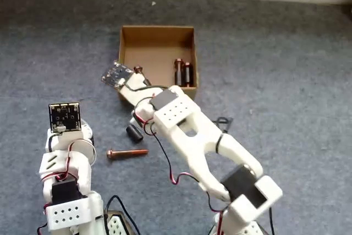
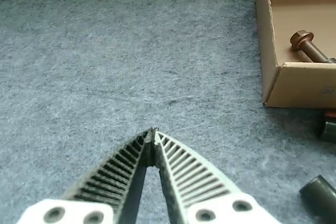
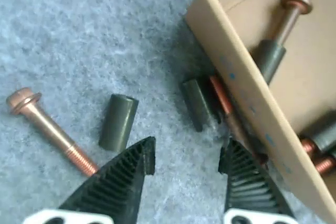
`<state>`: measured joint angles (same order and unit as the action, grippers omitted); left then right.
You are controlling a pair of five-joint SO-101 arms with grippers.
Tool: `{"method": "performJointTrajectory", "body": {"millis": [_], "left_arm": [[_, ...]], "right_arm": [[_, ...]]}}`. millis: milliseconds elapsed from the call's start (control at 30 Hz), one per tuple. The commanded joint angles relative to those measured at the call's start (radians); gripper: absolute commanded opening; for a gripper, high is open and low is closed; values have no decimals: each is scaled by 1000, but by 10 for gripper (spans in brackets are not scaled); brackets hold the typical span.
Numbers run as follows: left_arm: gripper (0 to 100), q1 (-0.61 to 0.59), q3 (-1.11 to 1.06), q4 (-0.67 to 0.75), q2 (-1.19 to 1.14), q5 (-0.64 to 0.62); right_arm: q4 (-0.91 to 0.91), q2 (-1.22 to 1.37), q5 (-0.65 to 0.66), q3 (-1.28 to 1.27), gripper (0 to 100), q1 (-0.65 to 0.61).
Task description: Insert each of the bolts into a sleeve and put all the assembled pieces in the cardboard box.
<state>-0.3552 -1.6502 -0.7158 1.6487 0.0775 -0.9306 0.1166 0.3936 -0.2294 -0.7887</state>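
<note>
**Ana:** Where did the cardboard box (image 1: 122,48) stand?

**Ben:** From the high camera it was toward 12 o'clock on the grey desk (image 1: 275,53). Two assembled pieces (image 1: 184,72) lay inside by its 3 o'clock wall. One more sleeved bolt (image 3: 273,56) lay near the 9 o'clock wall.

**Ana:** And the right hand?

**Ben:** The right hand (image 3: 186,156) was partly open and held nothing, just outside the box's 7 o'clock corner. A dark sleeve (image 3: 195,103) and a copper bolt (image 3: 223,103) lay beside the outer wall there. I could not tell if they were joined.

**Ana:** Other parts?

**Ben:** A loose sleeve (image 1: 134,133) and a loose bolt (image 1: 127,152) lay near each other, not touching, at 6 o'clock from that corner.

**Ana:** The left hand?

**Ben:** The left hand (image 2: 153,135) had its fingers pressed together, with nothing between them. Its arm sat toward 8 o'clock of the view.
</note>
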Motion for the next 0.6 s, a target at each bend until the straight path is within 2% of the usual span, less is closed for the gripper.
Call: {"method": "performJointTrajectory", "body": {"millis": [0,133,400,567], "left_arm": [[6,-10,18,21,10,14],[6,-12,18,21,10,14],[6,-12,18,21,10,14],[7,-12,18,21,10,14]], "right_arm": [[-2,77,15,120,189,-10],[-2,199,18,196,189,-10],[-2,334,138,219,180,-10],[-2,355,150,219,70,-10]]}}
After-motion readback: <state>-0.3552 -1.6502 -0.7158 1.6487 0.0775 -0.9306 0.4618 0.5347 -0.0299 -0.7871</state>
